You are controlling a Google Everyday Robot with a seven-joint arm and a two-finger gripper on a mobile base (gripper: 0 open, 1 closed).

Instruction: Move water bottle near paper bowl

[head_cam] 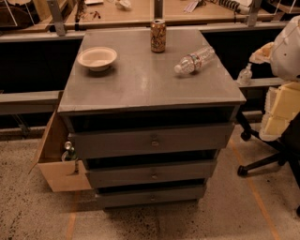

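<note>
water bottle (195,60) lying on its side, right rear of worktop (140,89), label unreadable | paper bowl (97,58) left rear, well apart | can (158,35) upright at rear between them, writing unreadable | hand (263,52) off right edge, grip cannot tell

Environment: a lab or workshop. Evidence: a grey drawer bench (150,89) left of the hand (280,110), long wooden worktops (126,11) beyond it, a wheeled chair base (262,161) under the hand, taped speckled floor (28,206).

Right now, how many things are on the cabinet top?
3: paper bowl back left, orange can back centre, water bottle lying right of it. Whole top visible. The gripper hangs beyond the cabinet's right edge.
</note>
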